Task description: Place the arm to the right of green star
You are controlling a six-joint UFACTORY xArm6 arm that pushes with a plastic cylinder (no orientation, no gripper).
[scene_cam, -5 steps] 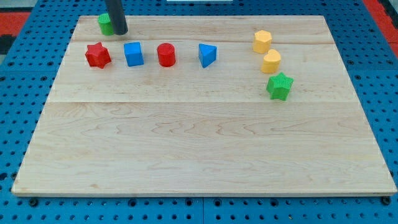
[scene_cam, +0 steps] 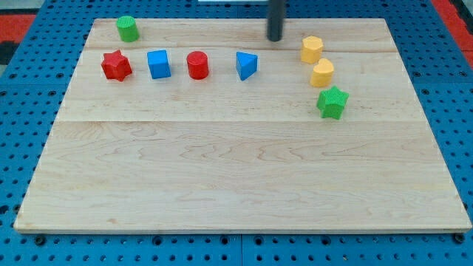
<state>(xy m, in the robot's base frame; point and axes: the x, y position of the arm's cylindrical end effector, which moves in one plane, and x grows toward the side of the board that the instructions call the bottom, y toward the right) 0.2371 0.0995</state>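
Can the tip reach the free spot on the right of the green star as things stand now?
Probably yes. My tip is near the view's top, left of the two yellow blocks; passing above them leads to bare board right of the green star.

tip point(scene_cam: 275, 38) upper-left of star point(scene_cam: 332, 102)

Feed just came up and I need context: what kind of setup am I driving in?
Likely a lab tabletop pushing rig: a wooden board on blue pegboard, small coloured blocks like the green star, and my tip.
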